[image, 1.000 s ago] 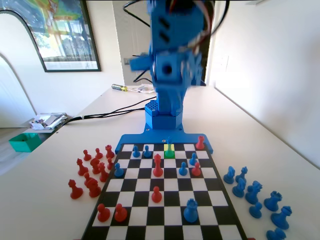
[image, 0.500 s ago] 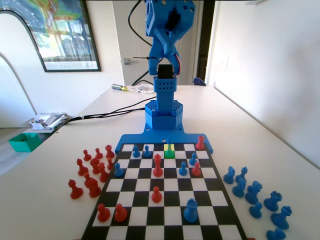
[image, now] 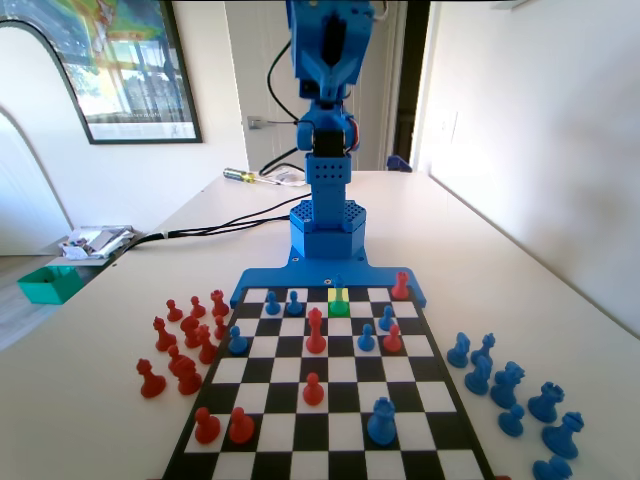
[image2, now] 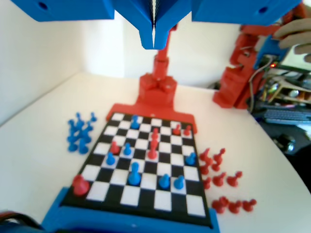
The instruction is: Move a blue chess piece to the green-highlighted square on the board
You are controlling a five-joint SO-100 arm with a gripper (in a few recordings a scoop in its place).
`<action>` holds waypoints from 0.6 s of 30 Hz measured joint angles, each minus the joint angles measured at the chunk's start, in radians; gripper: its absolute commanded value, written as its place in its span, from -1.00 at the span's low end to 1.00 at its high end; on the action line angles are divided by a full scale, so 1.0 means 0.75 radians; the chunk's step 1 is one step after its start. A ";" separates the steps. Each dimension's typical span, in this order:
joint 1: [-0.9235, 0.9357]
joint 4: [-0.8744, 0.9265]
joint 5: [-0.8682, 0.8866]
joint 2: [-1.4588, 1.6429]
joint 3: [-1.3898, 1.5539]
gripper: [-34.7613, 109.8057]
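The slim blue chess piece (image: 338, 289) stands upright on the green-highlighted square (image: 340, 307), in the board's second row from the blue arm. In the wrist view the same blue chess piece (image2: 133, 173) shows in the second-nearest row. My gripper (image: 331, 52) is raised high above the arm's base, well clear of the board (image: 345, 432). From the wrist view's top edge, my gripper (image2: 154, 29) hangs with its jaws pressed together and nothing between them.
Red and blue pieces are spread over the board, among them a large blue piece (image: 381, 420) near the front. Red pieces (image: 185, 345) stand off the board on the left, blue pieces (image: 510, 385) on the right. Cables (image: 220, 225) run across the table behind.
The arm has swung up and back from a lower, forward pose to upright. The slim blue piece stays on the green square.
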 measured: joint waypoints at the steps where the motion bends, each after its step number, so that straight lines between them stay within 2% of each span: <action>1: -0.002 -0.010 -0.004 0.016 0.010 -0.51; 18: 0.000 -0.027 -0.004 0.088 0.025 -0.51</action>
